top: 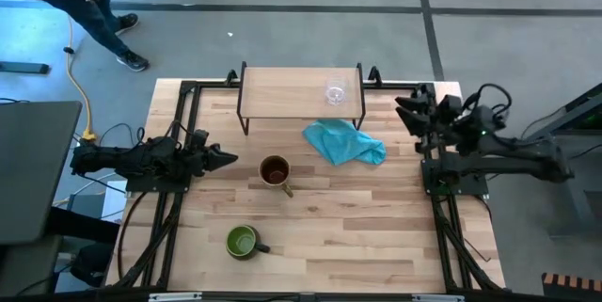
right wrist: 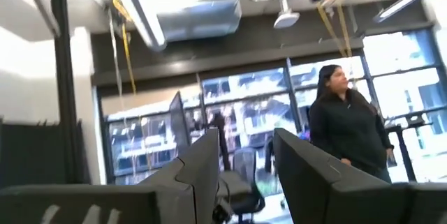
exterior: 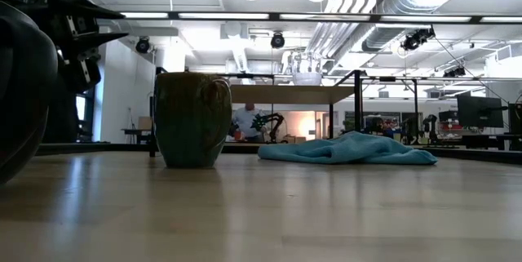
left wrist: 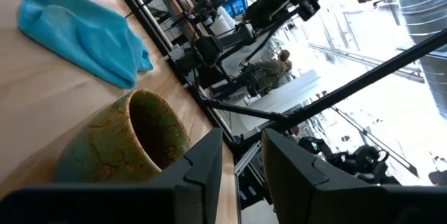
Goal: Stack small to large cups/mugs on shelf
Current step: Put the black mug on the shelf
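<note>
I've got the left gripper [top: 230,158] well up over the table's left side, pointing right at the tan-brown mug [top: 275,171], just short of it, not touching. In the left wrist view its fingers [left wrist: 207,161] stand a bit apart w/ a narrow gap, nothing pinched; the mug's mouth [left wrist: 150,130] sits right ahead, tipped in that view.

Right gripper [top: 406,109] is moving at the far right edge, beside the shelf's right end, aimed up into the room. Its fingers [right wrist: 199,165] are spread, nothing btwn them; a person in dark clothes [right wrist: 349,130] stands beyond.

Task items:
- Shelf [top: 292,90]: far centre of the table, light-wood top on black legs.
- Clear glass cup [top: 335,91]: on the shelf, toward its right end, upright.
- Tan-brown mug: mid-table, left of centre, upright, handle toward near-right.
- Dark mug w/ green inside [top: 242,242]: near side, left of centre, upright, handle to the right, well apart from the other mug.

A teal cloth [top: 343,142] lies crumpled just near of the shelf's right end. In the low view, a mug [exterior: 192,119] stands left of the cloth [exterior: 351,149].
</note>
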{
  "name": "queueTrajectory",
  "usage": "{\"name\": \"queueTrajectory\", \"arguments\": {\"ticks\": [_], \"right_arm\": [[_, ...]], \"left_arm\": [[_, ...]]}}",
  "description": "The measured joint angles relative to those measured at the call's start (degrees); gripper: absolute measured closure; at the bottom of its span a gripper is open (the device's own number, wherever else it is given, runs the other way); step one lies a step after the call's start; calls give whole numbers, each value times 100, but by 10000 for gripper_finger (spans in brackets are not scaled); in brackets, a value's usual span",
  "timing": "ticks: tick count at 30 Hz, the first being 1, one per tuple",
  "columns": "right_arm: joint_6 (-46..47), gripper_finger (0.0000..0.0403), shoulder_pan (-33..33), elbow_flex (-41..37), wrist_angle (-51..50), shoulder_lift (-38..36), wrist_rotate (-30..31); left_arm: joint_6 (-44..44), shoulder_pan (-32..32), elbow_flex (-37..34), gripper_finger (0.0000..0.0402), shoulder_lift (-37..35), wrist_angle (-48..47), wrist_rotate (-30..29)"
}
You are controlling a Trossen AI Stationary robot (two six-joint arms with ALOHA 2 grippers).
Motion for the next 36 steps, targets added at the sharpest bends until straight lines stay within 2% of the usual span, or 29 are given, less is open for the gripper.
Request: {"name": "queueTrajectory", "arguments": {"ticks": [5,14,16,19,24,28,36], "right_arm": [[-50,275,344,-468,954,178,533],[-20,275,850,-497,1126,850,621],[24,275,969,-497,1257,1037,619],[239,275,1089,-497,1282,1265,504],[656,275,1133,-497,1272,1435,83],[750,275,1129,-497,1269,1446,-64],[893,275,1118,-497,1283,1435,-79]], "left_arm": [[43,2,0,311,0,16,-117],[-1,2,0,311,2,19,-74],[-19,2,0,311,2,51,180],[-50,-1,2,311,2,195,919],[-480,-3,2,311,2,187,1763],[-742,-3,2,311,2,178,2178],[-1038,-114,35,311,35,146,2651]]}}
